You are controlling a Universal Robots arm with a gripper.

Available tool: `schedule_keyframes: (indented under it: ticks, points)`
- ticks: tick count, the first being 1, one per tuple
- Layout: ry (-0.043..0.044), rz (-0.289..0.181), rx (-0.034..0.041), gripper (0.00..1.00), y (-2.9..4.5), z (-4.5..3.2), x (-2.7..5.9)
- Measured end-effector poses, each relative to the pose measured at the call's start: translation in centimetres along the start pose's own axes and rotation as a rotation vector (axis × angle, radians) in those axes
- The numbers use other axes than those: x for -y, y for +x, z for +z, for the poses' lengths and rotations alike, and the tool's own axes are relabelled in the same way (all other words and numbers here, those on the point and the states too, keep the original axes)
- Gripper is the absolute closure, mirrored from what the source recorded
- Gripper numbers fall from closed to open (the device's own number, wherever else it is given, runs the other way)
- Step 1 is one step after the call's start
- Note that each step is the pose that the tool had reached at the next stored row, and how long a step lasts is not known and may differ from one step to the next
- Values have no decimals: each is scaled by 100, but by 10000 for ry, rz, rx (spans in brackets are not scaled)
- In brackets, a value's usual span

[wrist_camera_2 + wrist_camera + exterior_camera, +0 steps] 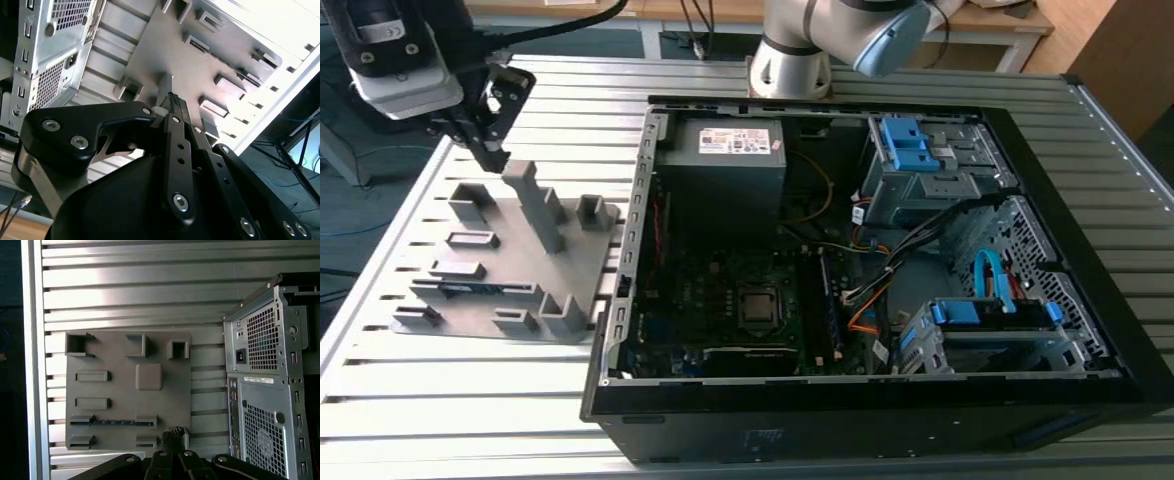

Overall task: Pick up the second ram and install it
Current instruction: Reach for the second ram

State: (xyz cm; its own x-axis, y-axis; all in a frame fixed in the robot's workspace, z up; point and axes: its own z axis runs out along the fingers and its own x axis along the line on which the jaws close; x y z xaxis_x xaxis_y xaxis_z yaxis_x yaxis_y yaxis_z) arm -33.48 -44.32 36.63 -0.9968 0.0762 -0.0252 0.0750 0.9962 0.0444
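On the tabletop (400, 400), an open computer case (854, 415) is lying beside a gray holder plate (115, 390). The gripper (173, 100) is hovering over the plate, clenched and empty. The second ram (112, 422) is resting slotted near the plate's edge. The case's white label (738, 140) is showing unreadable print.

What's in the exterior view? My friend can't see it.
A robot gripper hangs just above a gray holder tray where a memory stick lies, beside an open computer case on a slatted metal table.

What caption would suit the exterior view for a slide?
Gripper poised over the gray holder tray where the second ram lies, beside the open computer case.
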Motion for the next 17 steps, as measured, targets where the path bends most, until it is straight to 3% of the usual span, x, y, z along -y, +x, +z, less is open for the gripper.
schedule_keyframes:
  ticks: [8, 17]
  points:
    - [-1, -2, 1, 90, 82, 95, 90]
    - [0, 0, 1, 90, 191, 151, 144]
